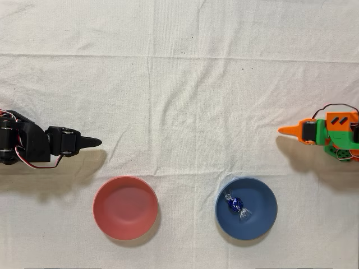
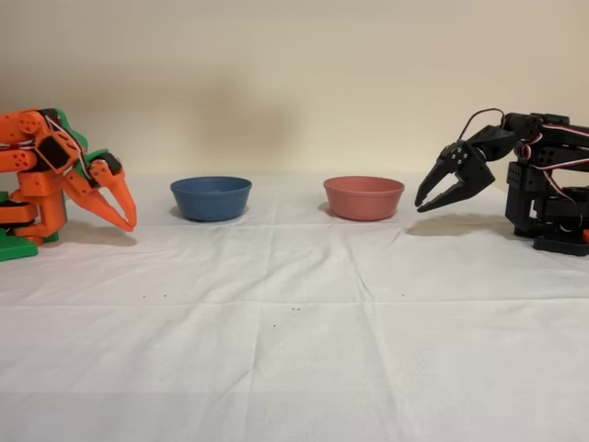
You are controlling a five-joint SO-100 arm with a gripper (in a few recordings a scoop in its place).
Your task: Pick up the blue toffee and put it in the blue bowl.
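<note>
The blue toffee (image 1: 235, 204) lies inside the blue bowl (image 1: 261, 217), left of the bowl's centre in the overhead view, with its silvery wrapper ends spread out. In the fixed view the wall of the blue bowl (image 2: 211, 199) hides the candy. My orange gripper (image 1: 284, 130) is drawn back at the right edge of the overhead view, above and to the right of the bowl and well apart from it. The gripper (image 2: 130, 219) hangs at the left of the fixed view, tips down and together, shut on nothing.
A salmon-red bowl (image 1: 125, 208) (image 2: 363, 198) stands beside the blue one on the white cloth. The idle black arm (image 1: 39, 145) (image 2: 515, 180) is folded at the opposite side of the table from my arm.
</note>
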